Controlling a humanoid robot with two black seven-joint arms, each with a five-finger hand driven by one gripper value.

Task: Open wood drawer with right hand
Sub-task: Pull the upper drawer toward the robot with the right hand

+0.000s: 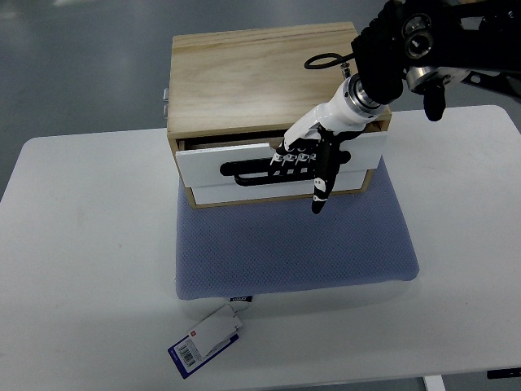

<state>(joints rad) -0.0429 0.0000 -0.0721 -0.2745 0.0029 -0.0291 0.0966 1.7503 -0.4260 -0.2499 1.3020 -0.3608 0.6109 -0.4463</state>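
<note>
Wood grain on top, pale and smooth: the wood drawer box (264, 77) sits at about twelve o'clock on the white desk (81, 261), a squat rectangular cabinet with its long axis running nine to three. Its white fronts face six o'clock, toward the camera. The upper drawer (207, 163) stands pulled out a little, a dark gap showing along its top edge at the left, and a long dark bar handle (244, 172) stands out from its glossy white face. A second white front (244, 194) lies flush just below it.

And there's the right hand (305, 155), coming in from two o'clock on a black arm with a white wrist. Its black-and-white fingers (291, 159) are curled over the bar, gripping the upper drawer's front, while the thumb (320, 191) points down toward six o'clock over the lower front.

Under the box lies a blue-grey cushion (293, 252), soft and rounded, with a dotted mesh weave. At seven o'clock off the cushion a paper tag (207, 340) with a barcode lies flat on the desk.
</note>
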